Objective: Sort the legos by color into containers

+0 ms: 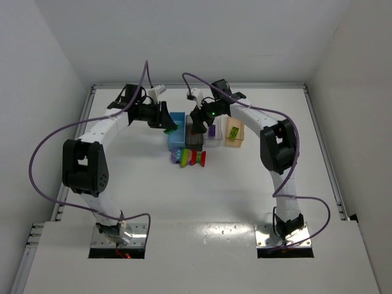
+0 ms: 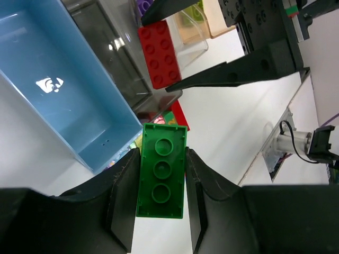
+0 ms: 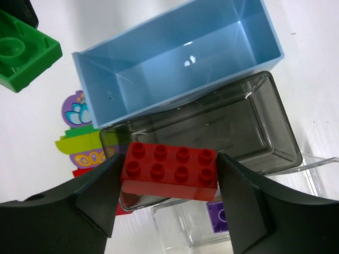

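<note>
My left gripper (image 2: 162,153) is shut on a green brick (image 2: 161,177), held beside the near end of the empty blue bin (image 2: 32,79). My right gripper (image 3: 168,159) is shut on a red brick (image 3: 169,166), its fingers on both ends, above the near end of the empty smoky grey bin (image 3: 254,132). In the top view the left gripper (image 1: 168,122) and right gripper (image 1: 199,127) hang close together over the row of bins. A multicoloured stack of legos (image 1: 188,157) lies on the table in front of the blue bin (image 1: 176,131).
Right of the grey bin (image 1: 195,139) stand the clear bin (image 1: 214,139) with a purple brick (image 1: 211,130) and the pale orange bin (image 1: 233,141) with a lime-yellow brick (image 1: 233,130). White walls enclose the table.
</note>
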Available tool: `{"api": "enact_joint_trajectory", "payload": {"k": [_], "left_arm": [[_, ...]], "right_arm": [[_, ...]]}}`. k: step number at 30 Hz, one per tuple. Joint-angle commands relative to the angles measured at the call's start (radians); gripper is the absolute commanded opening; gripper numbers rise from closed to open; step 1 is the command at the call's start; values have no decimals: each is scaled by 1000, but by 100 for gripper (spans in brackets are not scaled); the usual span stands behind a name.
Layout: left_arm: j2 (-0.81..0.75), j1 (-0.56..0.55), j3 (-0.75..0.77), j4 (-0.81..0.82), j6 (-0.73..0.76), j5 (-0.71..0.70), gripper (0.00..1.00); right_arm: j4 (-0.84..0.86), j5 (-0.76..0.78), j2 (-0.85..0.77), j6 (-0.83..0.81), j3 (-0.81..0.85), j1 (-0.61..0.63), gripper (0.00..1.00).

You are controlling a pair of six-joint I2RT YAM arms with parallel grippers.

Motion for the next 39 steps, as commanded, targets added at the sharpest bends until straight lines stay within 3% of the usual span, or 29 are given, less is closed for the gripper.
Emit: {"api": "enact_joint_trajectory", "payload": {"k": [1,2,7,10,14,17,22,36,39], "left_arm": [[6,11,59,23,-6,1,15],[18,11,68,23,-6,-8,15],[29,11,77,23,3,-17,15],[29,11,86,23,3,-43,15],[29,-12,86,45,-11,-169,15],[20,-51,39,111,-40,-328,16],[20,-111,25,174,-65,-485,22],[123,-193,77,183,-95,-736,28],[144,-203,91,183,-95,-741,41]], "right_arm": [[53,19,10,-25,39,3,71],[53,19,10,-25,39,3,79],[82,28,10,-11,39,3,96],[82,19,1,0,39,3,97],[190,6,-106,154,-43,-8,97],[284,74,-233,260,-134,-17,97],[263,211,-361,345,-195,-28,97],[220,239,-505,345,-360,-68,98],[220,230,-516,345,-378,-77,98]]}}
